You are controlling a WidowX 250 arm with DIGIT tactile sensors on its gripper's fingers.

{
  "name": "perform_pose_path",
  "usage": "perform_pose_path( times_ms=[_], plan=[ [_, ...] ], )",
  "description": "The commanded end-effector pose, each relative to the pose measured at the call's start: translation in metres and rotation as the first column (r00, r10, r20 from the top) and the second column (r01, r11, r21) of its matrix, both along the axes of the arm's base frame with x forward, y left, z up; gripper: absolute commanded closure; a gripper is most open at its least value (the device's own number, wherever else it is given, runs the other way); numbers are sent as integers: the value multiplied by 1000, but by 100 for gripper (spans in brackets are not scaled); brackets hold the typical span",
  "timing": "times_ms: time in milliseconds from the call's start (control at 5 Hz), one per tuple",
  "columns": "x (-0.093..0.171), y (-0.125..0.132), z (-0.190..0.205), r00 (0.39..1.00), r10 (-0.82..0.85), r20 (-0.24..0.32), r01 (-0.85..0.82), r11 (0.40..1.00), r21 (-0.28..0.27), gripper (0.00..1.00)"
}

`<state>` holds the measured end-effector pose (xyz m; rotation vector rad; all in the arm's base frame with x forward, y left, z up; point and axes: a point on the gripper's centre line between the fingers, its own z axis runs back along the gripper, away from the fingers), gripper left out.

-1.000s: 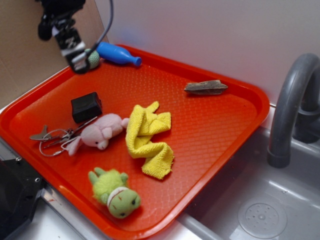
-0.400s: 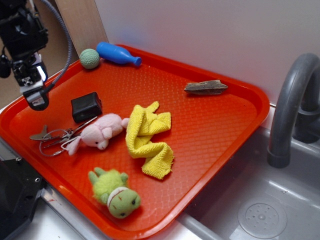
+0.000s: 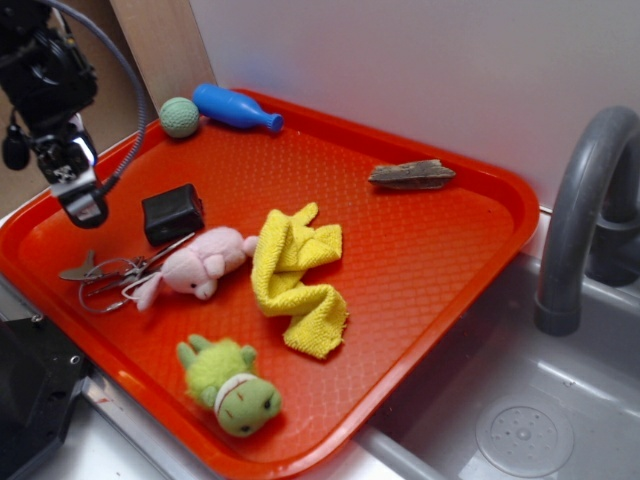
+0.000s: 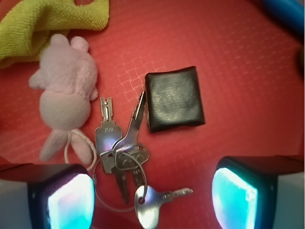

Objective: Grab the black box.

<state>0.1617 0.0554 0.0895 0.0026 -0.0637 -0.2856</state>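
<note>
We see the gripper [image 3: 84, 208] hanging above the left edge of the orange tray [image 3: 440, 290], its fingers [image 4: 237, 192] apart and holding nothing. The black box [image 3: 173, 214], a small matte cuboid with rounded edges, lies just right of it on the textured tray floor, with free room behind it. A bunch of metal keys [image 4: 123, 157] touches its side, and the soft pink plush pig [image 3: 200, 265] lies near.

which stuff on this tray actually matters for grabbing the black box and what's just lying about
Belongs to the job:
black box
end effector

Just lying about:
keys
pink pig
yellow cloth
green plush
green ball
blue bottle
wood piece
</note>
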Motion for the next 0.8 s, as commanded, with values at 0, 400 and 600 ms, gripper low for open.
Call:
perform_pose_path(
  times_ms=[0,400,600],
  plan=[
    [47,6,-23,1000,3,-26,-2,999,45,0],
    [65,-1,-66,995,-34,-97,42,996,81,0],
    [53,-11,-76,989,-46,-138,54,997,60,0]
  ],
)
